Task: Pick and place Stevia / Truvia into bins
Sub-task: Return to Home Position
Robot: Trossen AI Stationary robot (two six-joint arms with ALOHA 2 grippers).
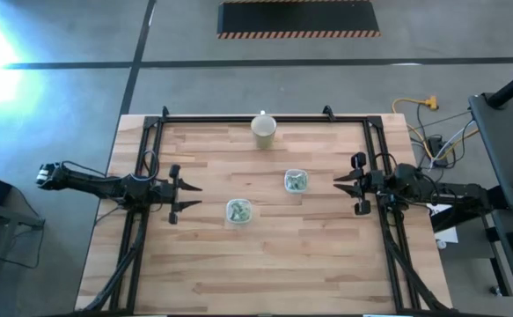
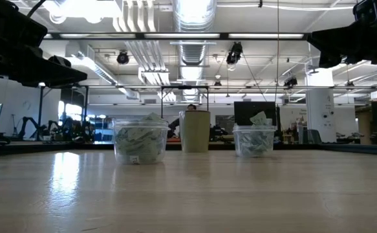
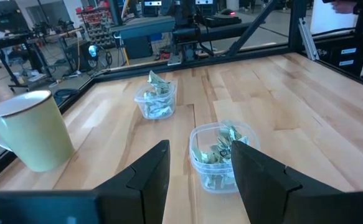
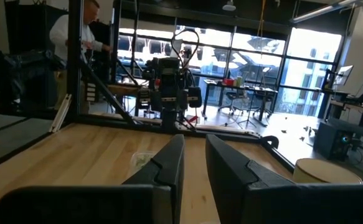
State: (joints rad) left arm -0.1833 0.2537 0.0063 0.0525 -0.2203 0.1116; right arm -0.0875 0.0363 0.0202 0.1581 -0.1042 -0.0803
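Two clear square bins stand on the wooden table, both holding pale green and white Stevia packets. One bin (image 1: 238,210) (image 3: 221,155) is nearer the left arm. The other bin (image 1: 296,181) (image 3: 156,99) is nearer the right arm. In the low view they show as the left bin (image 2: 140,141) and the right bin (image 2: 254,140). I see no loose packets on the table. My left gripper (image 1: 194,195) (image 3: 200,146) is open and hovers just left of the near bin. My right gripper (image 1: 337,184) (image 4: 194,138) is open by a narrow gap, right of the other bin.
A cream cup (image 1: 264,129) (image 3: 28,130) (image 2: 195,131) stands near the table's far edge, between the bins and behind them. A black frame rail (image 1: 256,118) runs along the far edge and both sides. A person stands in the room beyond the table (image 4: 84,31).
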